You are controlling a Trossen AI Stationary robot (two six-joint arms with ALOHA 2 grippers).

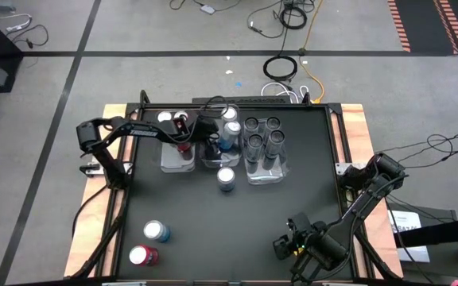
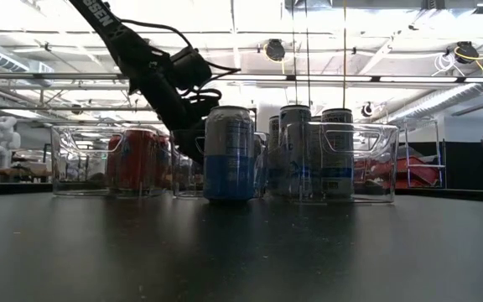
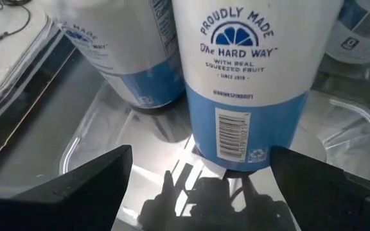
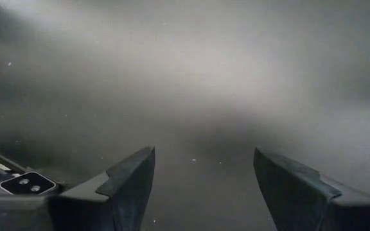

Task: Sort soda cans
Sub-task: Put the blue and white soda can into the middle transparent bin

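Three clear trays stand at the table's far middle. The left tray (image 1: 177,159) holds red soda cans (image 2: 132,159), the middle tray (image 1: 213,161) holds blue-and-silver cans, and the right tray (image 1: 265,171) holds dark grey cans (image 1: 262,135). My left gripper (image 3: 201,160) is open over the middle tray. Its fingers stand on either side of a tilted blue-and-silver can (image 3: 246,83) that does not yet stand upright on its base, and they are clear of it. A second such can (image 3: 127,51) stands beside it. My right gripper (image 4: 204,186) is open above the bare table at the near right.
One loose blue-and-silver can (image 1: 226,179) stands just in front of the trays. Another blue-and-silver can (image 1: 157,231) and a red can (image 1: 143,256) stand near the front left corner. The dark table between them and my right arm (image 1: 316,242) is bare.
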